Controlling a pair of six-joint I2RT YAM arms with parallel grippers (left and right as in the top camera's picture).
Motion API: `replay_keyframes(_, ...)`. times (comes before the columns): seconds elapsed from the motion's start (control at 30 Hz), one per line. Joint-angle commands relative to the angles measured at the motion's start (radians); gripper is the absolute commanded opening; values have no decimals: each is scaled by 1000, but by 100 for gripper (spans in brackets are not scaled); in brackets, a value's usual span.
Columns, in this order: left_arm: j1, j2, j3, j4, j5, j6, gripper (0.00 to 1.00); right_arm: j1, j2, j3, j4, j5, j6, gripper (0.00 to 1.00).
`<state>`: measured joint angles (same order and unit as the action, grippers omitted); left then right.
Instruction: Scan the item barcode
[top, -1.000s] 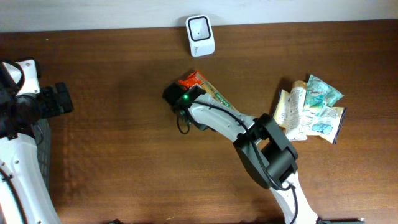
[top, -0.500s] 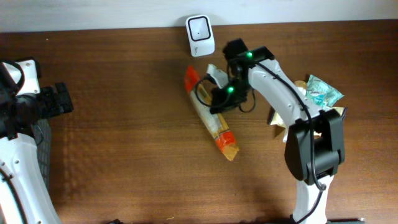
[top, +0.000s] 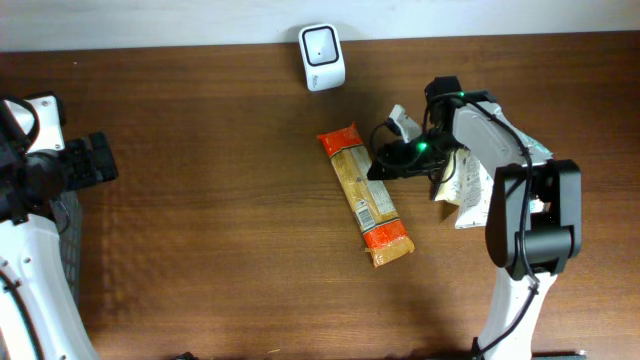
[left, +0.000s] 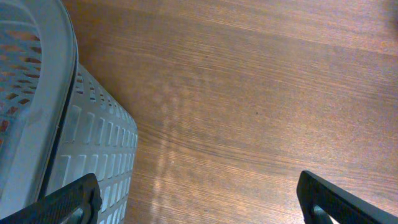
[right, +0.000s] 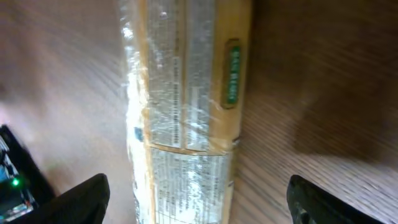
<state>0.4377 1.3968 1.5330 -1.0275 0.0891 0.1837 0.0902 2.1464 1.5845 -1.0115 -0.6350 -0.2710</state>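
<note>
- Worktop (top: 200, 250): a good flat place for a fresh grab. Brown wood, smooth, with fine lines running across.
- Basket (left: 37, 93): best left alone for now. Grey plastic, rounded rim, walls full of little square holes.
- Left claw (left: 205, 202): off at the far side by the basket, spread wide, gripping nothing. Fine to leave there.
- Right claw (top: 384, 165): spread wide too, gripping nothing, hanging just beside the upper half of the pasta packet (top: 365, 200). Probably the one for the next grab.
- Pasta packet: flat and slanted in the middle of the worktop, near the scanner (top: 322, 43) but not touching it.
  - Best to pinch across the narrow middle, not the ends.
  - Squeeze softly; likely stiff and snappy inside.
  - Then lift, turn the printed side to the scanner window and hold steady.
  - Long and thin, yellow in the middle, orange at both ends, wrapped in shiny, crinkly, likely slippery film.
- Pile of packets (top: 505, 170): best not bumped by the right arm. Soft, crumpled, pale and green.
- Scanner: small white box with round corners and a dark window, up at the back edge.
- White label patch (top: 377, 207): maybe the barcode spot, but too blurry to tell.
</note>
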Motion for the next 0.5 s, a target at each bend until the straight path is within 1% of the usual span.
replay_keyframes(0.0, -2, -5, 0, 2, 0, 16, 99, 7, 3, -48, 29, -27, -48, 90)
replay_keyframes(0.07, -2, -5, 0, 2, 0, 16, 99, 8, 4, -95, 77, -40, -47, 90)
replay_keyframes(0.13, -2, -5, 0, 2, 0, 16, 99, 13, 5, -178, 171, -64, -48, 89)
replay_keyframes(0.23, -2, -5, 0, 2, 0, 16, 99, 39, 5, -288, 322, -61, -41, 86)
replay_keyframes(0.27, -2, -5, 0, 2, 0, 16, 99, 58, 5, -324, 388, -60, -14, 80)
replay_keyframes(0.3, -2, -5, 0, 2, 0, 16, 99, 75, 5, -340, 417, -60, -1, 73)
replay_keyframes(0.33, -2, -5, 0, 2, 0, 16, 99, 96, 7, -345, 422, -46, 0, 67)
replay_keyframes(0.4, -2, -5, 0, 2, 0, 16, 99, 134, 15, -345, 413, 4, 31, 58)
replay_keyframes(0.43, -2, -5, 0, 2, 0, 16, 99, 151, 25, -345, 410, 21, 49, 51)
replay_keyframes(0.47, -2, -5, 0, 2, 0, 16, 99, 168, 42, -345, 407, 30, 54, 32)
